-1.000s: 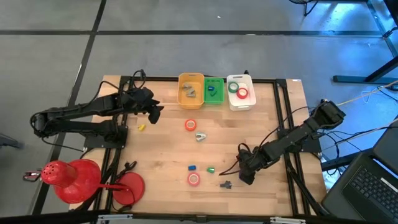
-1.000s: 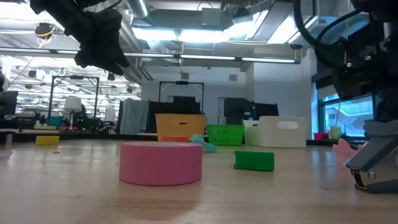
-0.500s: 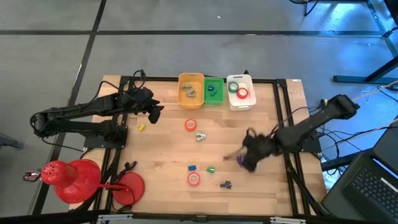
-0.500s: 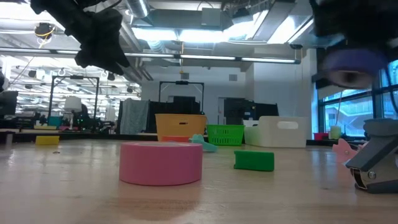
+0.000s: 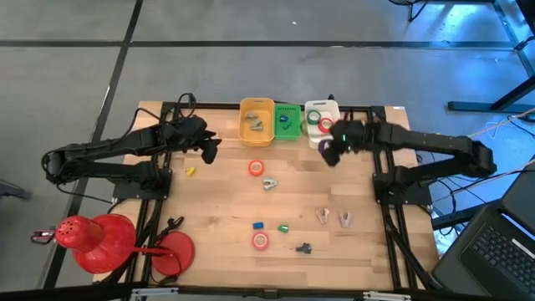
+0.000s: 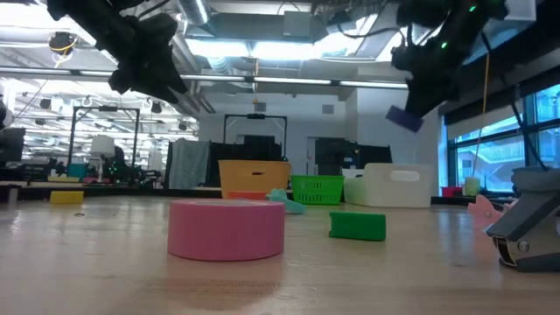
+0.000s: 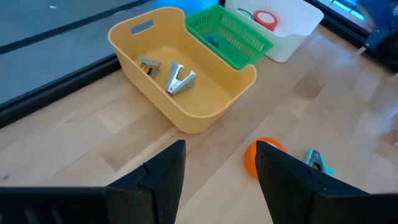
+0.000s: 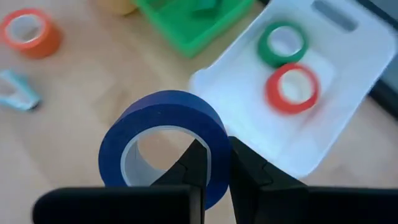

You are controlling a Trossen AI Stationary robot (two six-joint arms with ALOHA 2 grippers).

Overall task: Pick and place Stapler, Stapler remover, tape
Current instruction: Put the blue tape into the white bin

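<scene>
My right gripper (image 5: pixel 334 147) hangs in the air beside the near edge of the white bin (image 5: pixel 334 140), shut on a blue-purple tape roll (image 8: pixel 163 144). A green roll (image 8: pixel 283 43) and a red roll (image 8: pixel 292 88) lie flat in that bin. My left gripper (image 5: pixel 209 150) is open above the table, left of the yellow bin (image 5: pixel 257 121), which holds metal staple removers (image 7: pixel 176 79). An orange-red roll (image 5: pixel 257 168), a pink roll (image 5: pixel 262 241) and a staple remover (image 5: pixel 269 183) lie on the wood. My right gripper pinches the roll's wall (image 8: pixel 216 142), with one finger (image 8: pixel 194 163) inside the ring and the other finger (image 8: pixel 249 174) outside. The roll is lifted clear of the table and sits tilted below the gripper, as the low view shows at the roll (image 6: pixel 404 118).
A green basket (image 5: pixel 287 122) stands between the yellow and white bins. Small blue (image 5: pixel 258 225), green (image 5: pixel 283 227), dark (image 5: pixel 303 247) and yellow (image 5: pixel 190 171) pieces and two pinkish pieces (image 5: pixel 333 217) lie on the table. Large red round things (image 5: pixel 96 241) stand at the near left corner.
My right gripper has risen from the table's near right part and swung toward the far edge, carrying the blue-purple roll up to the white bin. The two pinkish pieces that the arm covered now show.
</scene>
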